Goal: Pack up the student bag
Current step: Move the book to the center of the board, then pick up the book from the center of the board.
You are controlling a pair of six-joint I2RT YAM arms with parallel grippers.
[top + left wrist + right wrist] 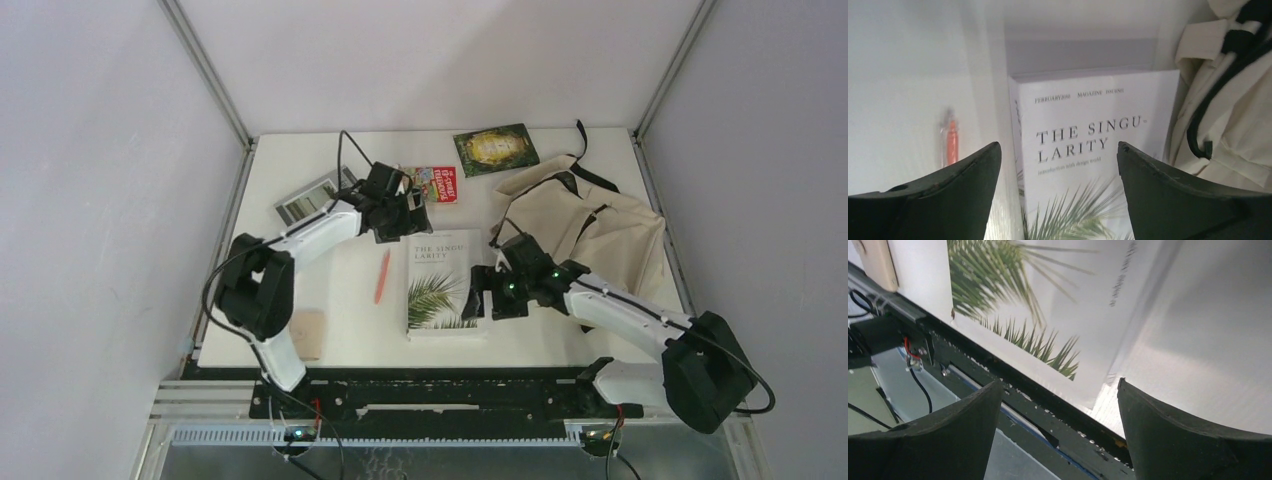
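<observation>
The student bag (590,225), a cream canvas backpack with black straps, lies crumpled at the table's right; its edge shows in the left wrist view (1233,115). A white book titled "The Singularity" (443,285) lies flat in the middle. My left gripper (405,214) hovers just beyond the book's far edge, open, with the book's cover (1093,150) seen between its jaws (1059,150). My right gripper (485,292) is at the book's right side, open and empty (1060,387), looking across the palm-leaf cover (1058,305) toward the table's near edge.
An orange pen (382,277) lies left of the white book (950,142). A red booklet (436,184), a green book (496,149) and a grey photo book (310,197) lie at the back. The dark front rail (1023,390) runs below the near edge.
</observation>
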